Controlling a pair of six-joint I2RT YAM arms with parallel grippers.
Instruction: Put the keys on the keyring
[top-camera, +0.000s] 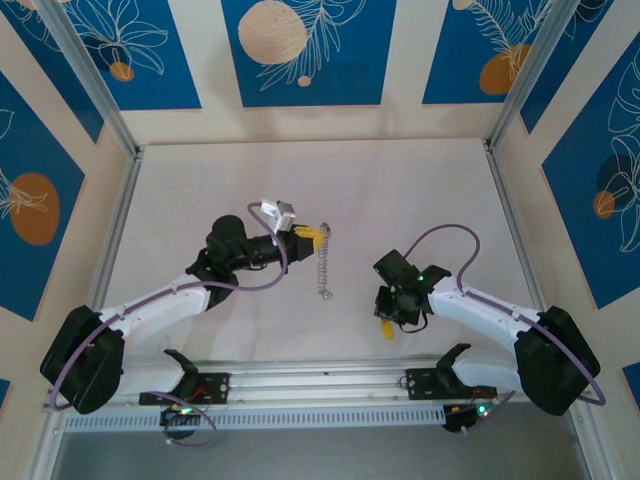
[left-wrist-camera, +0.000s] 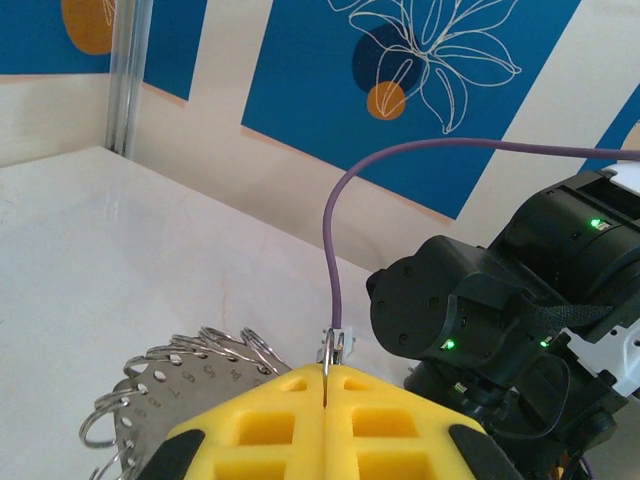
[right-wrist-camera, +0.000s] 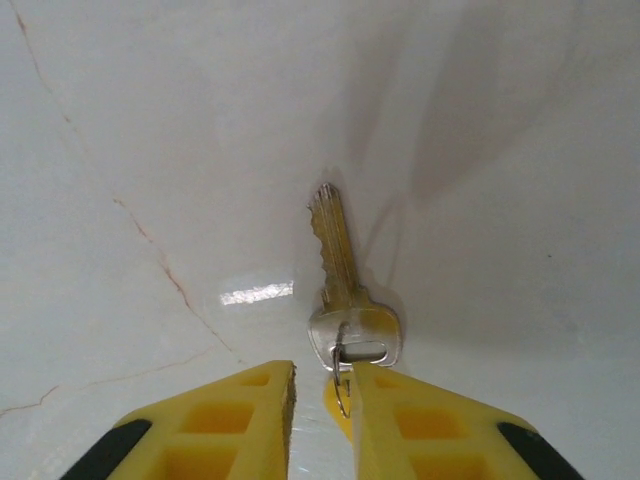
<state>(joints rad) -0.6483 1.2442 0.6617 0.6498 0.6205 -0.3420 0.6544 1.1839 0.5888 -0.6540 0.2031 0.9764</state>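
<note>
Legible marking: one location. In the left wrist view, the round metal plate (left-wrist-camera: 160, 400) of the keyring (left-wrist-camera: 245, 345) sits just beside the yellow fingertips of the left claw (left-wrist-camera: 326, 385). The plate carries a row of stamped characters that follows its curved edge, with each character set near one of the wire rings threaded through the rim. The characters appear to be digits and are inverted relative to the camera. They are small and partly blurred, so individual values cannot be read with certainty.
</note>
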